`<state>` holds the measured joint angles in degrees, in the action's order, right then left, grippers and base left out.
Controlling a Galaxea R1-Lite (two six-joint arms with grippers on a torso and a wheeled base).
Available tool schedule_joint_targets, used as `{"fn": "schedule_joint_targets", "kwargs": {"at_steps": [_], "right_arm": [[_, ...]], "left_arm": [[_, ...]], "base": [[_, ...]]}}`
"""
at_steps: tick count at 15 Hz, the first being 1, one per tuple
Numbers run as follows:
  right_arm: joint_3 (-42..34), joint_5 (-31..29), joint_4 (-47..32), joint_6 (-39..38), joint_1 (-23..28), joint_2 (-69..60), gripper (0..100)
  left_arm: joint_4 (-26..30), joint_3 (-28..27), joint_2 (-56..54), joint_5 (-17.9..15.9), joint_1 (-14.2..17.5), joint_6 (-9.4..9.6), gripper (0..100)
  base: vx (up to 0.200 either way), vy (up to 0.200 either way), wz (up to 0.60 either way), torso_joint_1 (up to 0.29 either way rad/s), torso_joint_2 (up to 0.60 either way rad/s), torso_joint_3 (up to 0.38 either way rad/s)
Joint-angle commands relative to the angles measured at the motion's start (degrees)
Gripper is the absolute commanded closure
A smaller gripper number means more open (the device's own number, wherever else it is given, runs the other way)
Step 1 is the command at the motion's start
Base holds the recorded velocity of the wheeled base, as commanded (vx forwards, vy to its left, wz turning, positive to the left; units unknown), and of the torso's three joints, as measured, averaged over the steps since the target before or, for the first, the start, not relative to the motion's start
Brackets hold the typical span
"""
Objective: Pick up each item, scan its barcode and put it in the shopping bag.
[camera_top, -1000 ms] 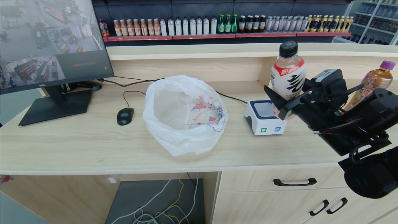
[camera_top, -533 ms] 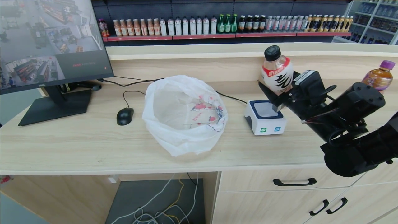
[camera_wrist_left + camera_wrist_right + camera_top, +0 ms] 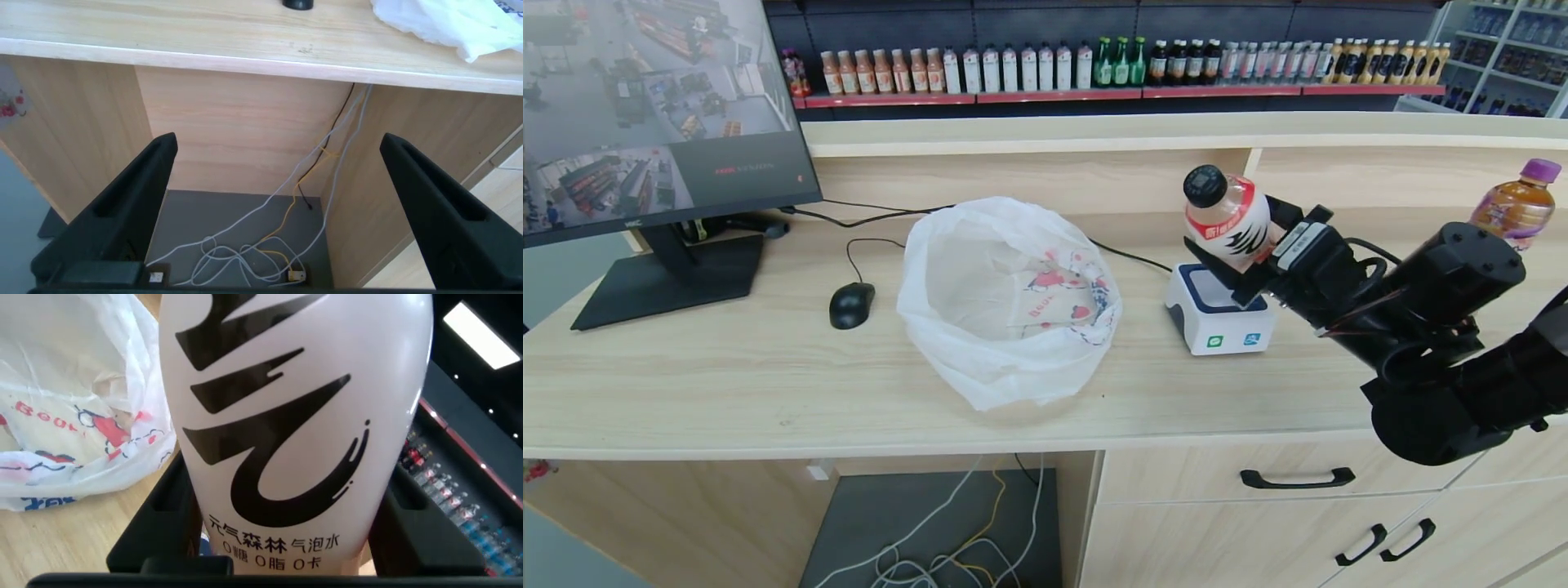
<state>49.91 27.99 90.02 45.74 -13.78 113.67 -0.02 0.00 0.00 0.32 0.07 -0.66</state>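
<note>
My right gripper (image 3: pixel 1241 255) is shut on a white drink bottle (image 3: pixel 1227 219) with a black cap and a red-and-black label. It holds the bottle tilted toward the left, just above the white barcode scanner (image 3: pixel 1218 310). In the right wrist view the bottle (image 3: pixel 294 433) stands between the two black fingers. The white shopping bag (image 3: pixel 1006 298) sits open on the counter left of the scanner, also visible behind the bottle as the bag (image 3: pixel 73 416). An orange drink bottle (image 3: pixel 1512 206) with a purple cap stands at the far right. My left gripper (image 3: pixel 278 212) is held open, higher than the counter top.
A monitor (image 3: pixel 654 114) on a black stand occupies the counter's left, with a black mouse (image 3: pixel 851 305) and cables beside it. A raised wooden ledge (image 3: pixel 1045 135) runs behind the counter. Drawers (image 3: pixel 1297 478) lie under the right side; loose cables (image 3: pixel 270 245) hang beneath.
My right arm carried the white bottle leftward and down from beside the scanner to above it, tipping its cap toward the left. The bag and scanner stayed put.
</note>
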Motion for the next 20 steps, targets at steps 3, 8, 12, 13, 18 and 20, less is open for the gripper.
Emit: {"fn": "schedule_joint_targets", "kwargs": {"at_steps": [3, 8, 12, 13, 18, 20], "right_arm": [[0.37, 7.25, -0.02, 3.83, 2.79, 0.94, 100], [0.63, 11.12, -0.02, 6.12, 6.22, 2.35, 100], [4.67, 14.2, -0.02, 8.4, 5.95, 4.28, 100], [5.73, 15.25, -0.02, 8.67, 5.25, 5.69, 100], [12.67, 21.58, -0.02, 9.02, 4.81, 10.17, 100], [13.2, 22.02, -0.02, 9.98, 4.72, 11.75, 100]], "left_arm": [[0.02, 0.0, 0.0, 0.03, 0.01, -0.04, 0], [-0.06, 0.0, 0.0, 0.03, 0.01, -0.04, 0], [0.02, 0.0, 0.0, 0.03, 0.01, -0.04, 0], [0.02, 0.0, 0.0, 0.03, 0.01, -0.04, 0], [-0.06, 0.0, 0.0, 0.03, 0.01, -0.04, 0], [-0.06, 0.0, 0.0, 0.03, 0.01, -0.04, 0]], "base": [[0.0, 0.0, 0.0, 0.0, 0.0, 0.0], [0.0, 0.0, 0.0, 0.0, 0.0, 0.0], [0.0, 0.0, 0.0, 0.0, 0.0, 0.0], [0.0, 0.0, 0.0, 0.0, 0.0, 0.0], [0.0, 0.0, 0.0, 0.0, 0.0, 0.0], [0.0, 0.0, 0.0, 0.0, 0.0, 0.0]]}}
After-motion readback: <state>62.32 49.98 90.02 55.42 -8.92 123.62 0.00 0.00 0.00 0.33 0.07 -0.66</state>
